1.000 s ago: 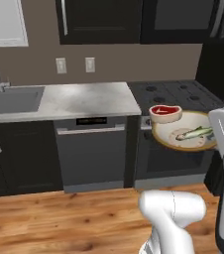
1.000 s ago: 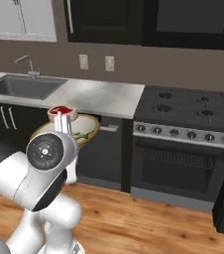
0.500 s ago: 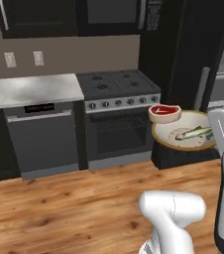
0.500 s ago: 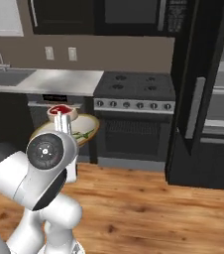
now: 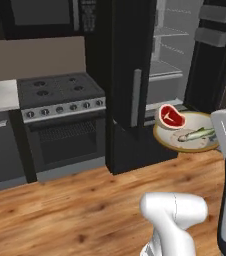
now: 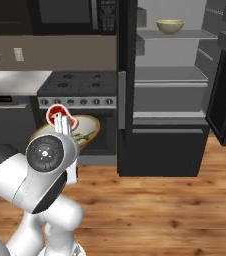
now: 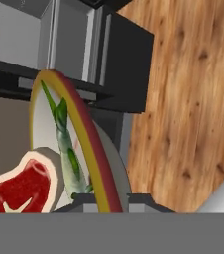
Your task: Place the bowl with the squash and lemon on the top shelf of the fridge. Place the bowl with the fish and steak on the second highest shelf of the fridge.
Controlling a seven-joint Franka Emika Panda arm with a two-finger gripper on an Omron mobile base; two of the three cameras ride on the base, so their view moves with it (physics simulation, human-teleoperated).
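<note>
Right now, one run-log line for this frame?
phase: carry to fridge | gripper: shut on dish rim | load: steak, fish | fridge: open | tan bowl: top shelf

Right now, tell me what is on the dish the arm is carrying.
The dish holds the steak and the fish. The pincer grips its rim. The arm covers the dish's right edge.

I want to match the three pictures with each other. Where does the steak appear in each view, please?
Left base view: the steak lies at centre right, on the far left part of the dish, before the open fridge.
Right base view: steak at left centre, just above the arm.
Hand view: steak at bottom left.
Shared landmark: the fridge.
</note>
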